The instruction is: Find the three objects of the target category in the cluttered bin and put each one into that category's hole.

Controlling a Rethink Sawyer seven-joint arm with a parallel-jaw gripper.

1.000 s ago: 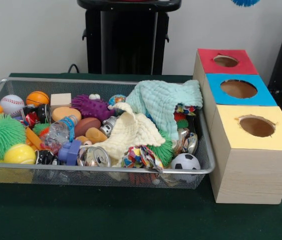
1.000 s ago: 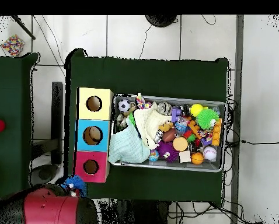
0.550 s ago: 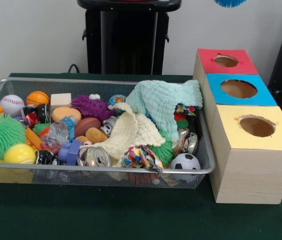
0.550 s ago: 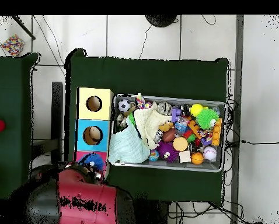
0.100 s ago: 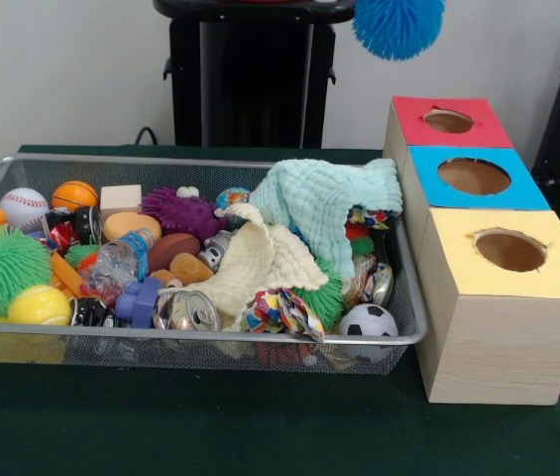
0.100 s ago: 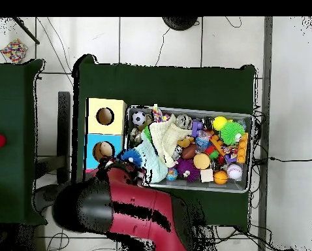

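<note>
Three coloured holes wait in the wooden box (image 5: 488, 258) beside the mesh bin (image 5: 190, 342): red (image 5: 448, 121) farthest, blue (image 5: 474, 176) in the middle, yellow (image 5: 509, 250) nearest in the front view. A blue spiky ball (image 5: 398, 22) now hangs at the top of the front view, above and a little to the side of the red hole; half a second ago only its lower fringe showed at the top edge and further over, so it has moved toward the bin side. In the overhead view the red arm (image 6: 139, 212) has swung further in over the bench (image 6: 165, 82), covering the red end of the box, and the same ball (image 6: 130, 156) sits at its tip between the blue hole (image 6: 103, 150) and the pale green cloth (image 6: 149, 160). The gripper itself is set closed, and the ball hanging in the air suggests it is being carried. Judging by this, one spiky toy is on its way to a hole; the green spiky ball (image 5: 2, 268) and the purple spiky ball (image 5: 182, 211) in the bin look like likely remaining candidates.
</note>
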